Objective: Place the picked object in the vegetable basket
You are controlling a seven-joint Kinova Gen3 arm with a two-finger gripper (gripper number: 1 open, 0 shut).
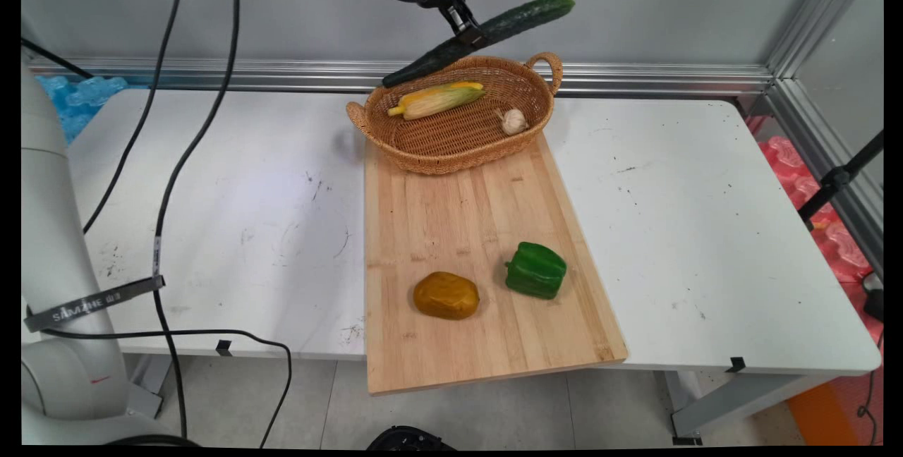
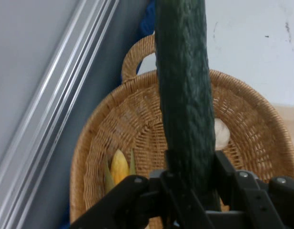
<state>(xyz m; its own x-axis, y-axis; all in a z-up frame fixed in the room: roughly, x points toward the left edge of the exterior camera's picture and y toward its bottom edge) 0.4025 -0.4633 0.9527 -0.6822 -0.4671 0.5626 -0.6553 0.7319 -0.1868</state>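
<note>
The black two-finger gripper (image 1: 471, 35) is clamping a long dark-green cucumber (image 1: 522, 18) above the oval wicker basket (image 1: 451, 143), its long axis pointing two o'clock to eight o'clock.

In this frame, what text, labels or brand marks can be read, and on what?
"SAMZHE", roughly, in pale letters on the black cable strap around the hanging black cable; more marks follow, too small to read.
No lettering shows on the cucumber, wicker basket or cutting board.
</note>
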